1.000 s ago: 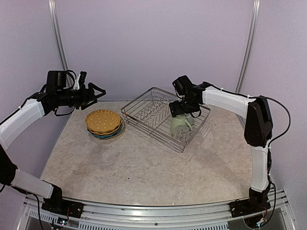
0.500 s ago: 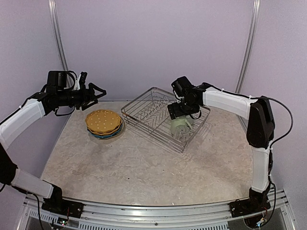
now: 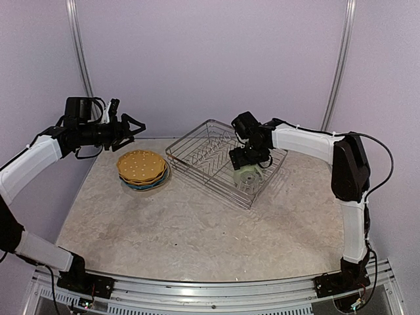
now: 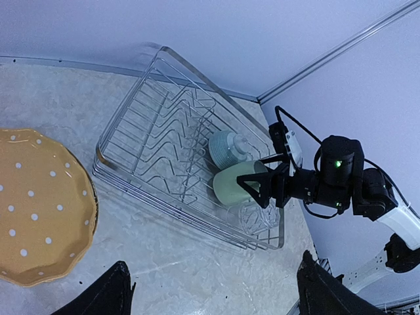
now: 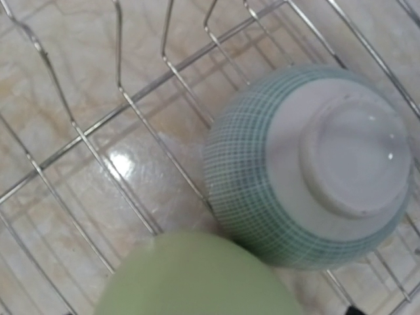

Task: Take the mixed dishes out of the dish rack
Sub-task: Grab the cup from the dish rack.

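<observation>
The dish rack (image 3: 203, 182) stands at the back centre of the table. Inside it, my right gripper (image 3: 246, 159) is closing on the pale green mug (image 3: 248, 174), which is tilted. The left wrist view shows its black fingers (image 4: 252, 187) at the mug's rim (image 4: 233, 184). Also in the rack are the upside-down light-blue bowl (image 4: 225, 147) and the clear glass (image 4: 259, 213). In the right wrist view the mug (image 5: 190, 279) fills the bottom edge next to the bowl (image 5: 328, 164). My left gripper (image 3: 134, 125) is open and empty, high above the orange plate (image 3: 141, 166).
The orange dotted plate tops a stack of plates left of the rack, with a blue rim (image 3: 146, 186) showing beneath. The same plate shows in the left wrist view (image 4: 36, 203). Rows of upright prongs (image 3: 200, 154) fill the rack's left half.
My right gripper has moved slightly left and lower inside the rack, and now hides more of the mug. The left arm has not moved.
</observation>
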You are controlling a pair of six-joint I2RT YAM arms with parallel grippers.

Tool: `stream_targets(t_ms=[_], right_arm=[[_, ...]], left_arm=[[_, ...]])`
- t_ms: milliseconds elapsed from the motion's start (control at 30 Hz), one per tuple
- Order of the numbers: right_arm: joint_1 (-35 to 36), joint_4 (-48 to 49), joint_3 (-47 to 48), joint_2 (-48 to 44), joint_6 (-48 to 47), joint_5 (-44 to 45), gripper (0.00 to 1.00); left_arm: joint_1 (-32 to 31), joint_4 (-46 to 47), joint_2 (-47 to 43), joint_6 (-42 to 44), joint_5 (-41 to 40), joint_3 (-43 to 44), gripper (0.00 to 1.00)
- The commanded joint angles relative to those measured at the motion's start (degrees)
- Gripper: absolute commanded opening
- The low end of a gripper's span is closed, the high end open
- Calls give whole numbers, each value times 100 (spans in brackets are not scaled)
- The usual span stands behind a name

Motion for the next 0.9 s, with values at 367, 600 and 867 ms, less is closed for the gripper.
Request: stream_targets(t_ms=[367,600,867], right_arm=[[-62,-157,114,296,51,-72,82],[-49,-21,281,-12,-32,-143,63],[7,116,472,-265,-131,-128,46]], left_arm=[[-29,-3,66,-6,40,92,82],[-27,-20,76,-6,52,109,82],[-30,-29,96,-21,81,109,82]])
